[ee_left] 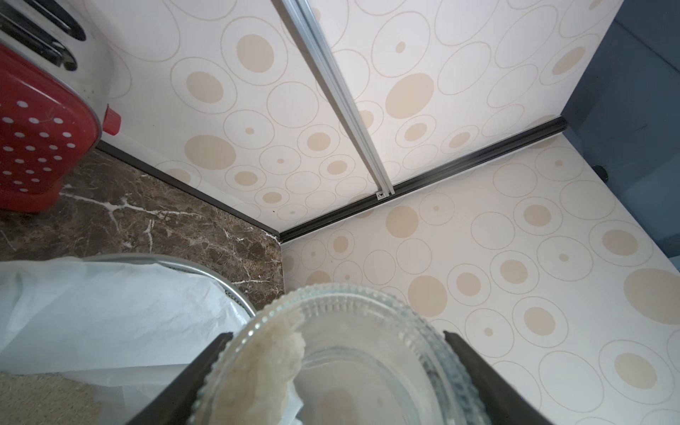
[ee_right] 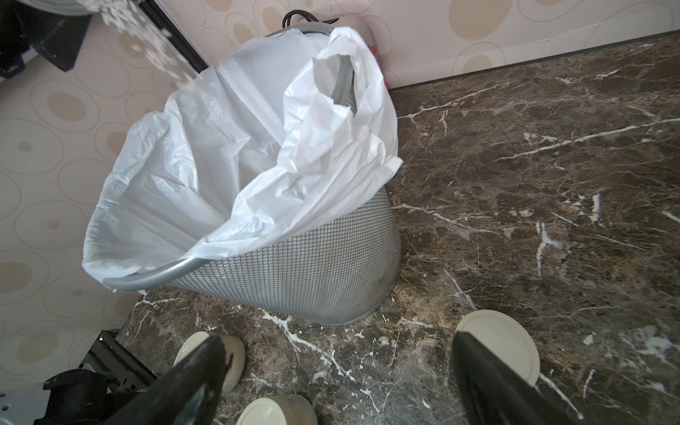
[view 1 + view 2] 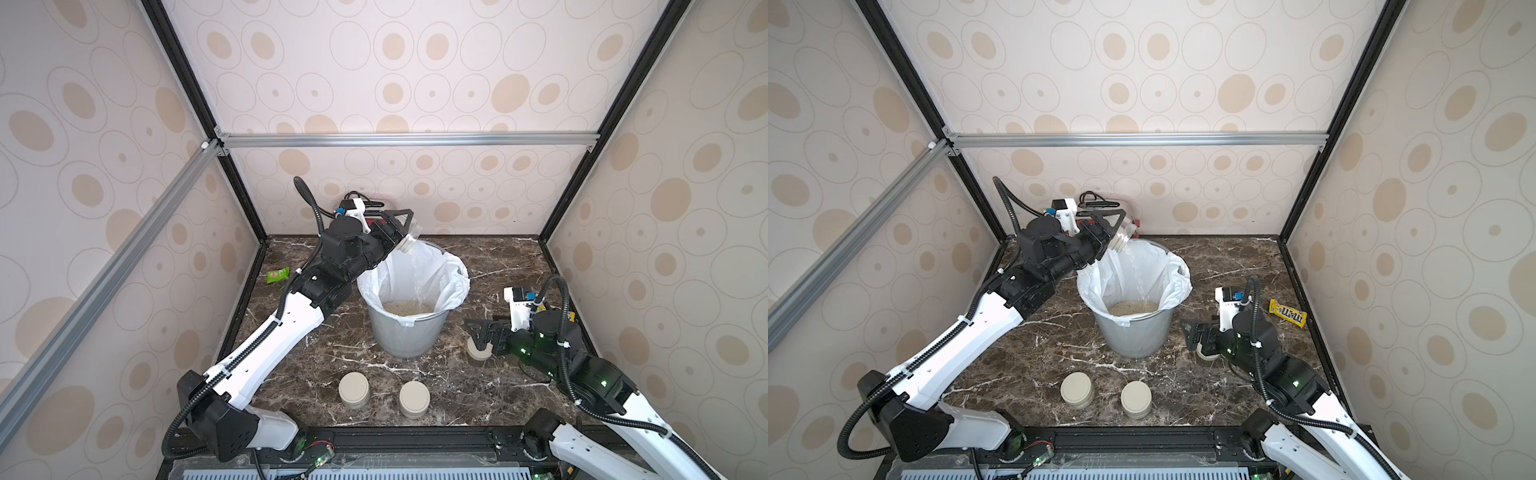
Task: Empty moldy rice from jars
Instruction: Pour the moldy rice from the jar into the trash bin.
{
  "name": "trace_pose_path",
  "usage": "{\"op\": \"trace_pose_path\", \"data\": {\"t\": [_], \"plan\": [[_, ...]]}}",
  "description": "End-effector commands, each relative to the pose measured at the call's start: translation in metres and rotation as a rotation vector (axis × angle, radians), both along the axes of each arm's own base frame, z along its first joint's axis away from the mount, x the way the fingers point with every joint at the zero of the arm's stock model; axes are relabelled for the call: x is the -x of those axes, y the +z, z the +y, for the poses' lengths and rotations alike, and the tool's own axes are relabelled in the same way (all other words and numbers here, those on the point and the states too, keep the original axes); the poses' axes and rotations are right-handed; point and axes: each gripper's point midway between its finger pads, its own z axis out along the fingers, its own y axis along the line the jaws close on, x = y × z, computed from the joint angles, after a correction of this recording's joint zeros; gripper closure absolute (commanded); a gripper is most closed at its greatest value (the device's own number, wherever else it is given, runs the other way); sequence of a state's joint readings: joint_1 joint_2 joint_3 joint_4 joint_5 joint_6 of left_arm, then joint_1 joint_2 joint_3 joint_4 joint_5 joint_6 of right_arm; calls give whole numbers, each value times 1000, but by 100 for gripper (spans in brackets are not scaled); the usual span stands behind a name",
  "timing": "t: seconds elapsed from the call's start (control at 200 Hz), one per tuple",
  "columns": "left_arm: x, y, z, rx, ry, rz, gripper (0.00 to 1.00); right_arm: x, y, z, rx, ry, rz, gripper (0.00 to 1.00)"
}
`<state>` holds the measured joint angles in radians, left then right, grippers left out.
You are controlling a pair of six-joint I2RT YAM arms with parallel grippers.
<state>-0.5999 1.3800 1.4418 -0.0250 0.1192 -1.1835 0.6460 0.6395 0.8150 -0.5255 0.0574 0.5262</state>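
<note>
**Pouring stage, read outward from my side of the worktop (image 3: pixel 498 257).** In front of the bin (image 3: pixel 405 340) stand a lidded jar (image 3: pixel 354 389) and a second lidded jar (image 3: pixel 414 399), both upright. I cannot tell whether they hold anything. Beside the bin, on the right arm's side, the right gripper (image 3: pixel 480 332) sits low with its jaws spread wide and empty. A loose lid (image 3: pixel 477 352) lies flat on the worktop just beneath it. Over the bin's far rim the left gripper (image 3: pixel 400 232) clamps the open jar (image 3: pixel 409 241), tipped mouth-down. Moldy rice (image 3: pixel 405 308) streams past the liner (image 3: pixel 453 282) onto a heap at the bottom, while a clump clings inside the glass. I judge this jar nearly emptied; any rice in the lidded pair remains to be poured.
</note>
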Motion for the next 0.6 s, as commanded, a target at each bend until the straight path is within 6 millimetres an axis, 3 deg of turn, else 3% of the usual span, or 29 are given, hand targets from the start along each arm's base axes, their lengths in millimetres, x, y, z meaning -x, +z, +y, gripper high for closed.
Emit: {"op": "trace_pose_path", "data": {"t": [0.0, 0.275, 0.466, 0.596], "plan": [[9, 36, 7, 14, -4, -100, 53, 2, -6, 3, -38, 1, 16, 2], [12, 42, 10, -23, -3, -129, 53, 5, -10, 0, -58, -11, 22, 2], [12, 35, 12, -8, 14, -116, 53, 4, -17, 3, -81, -10, 38, 2], [13, 42, 10, -37, 1, -137, 53, 2, -17, 6, -79, -1, 38, 2]]}}
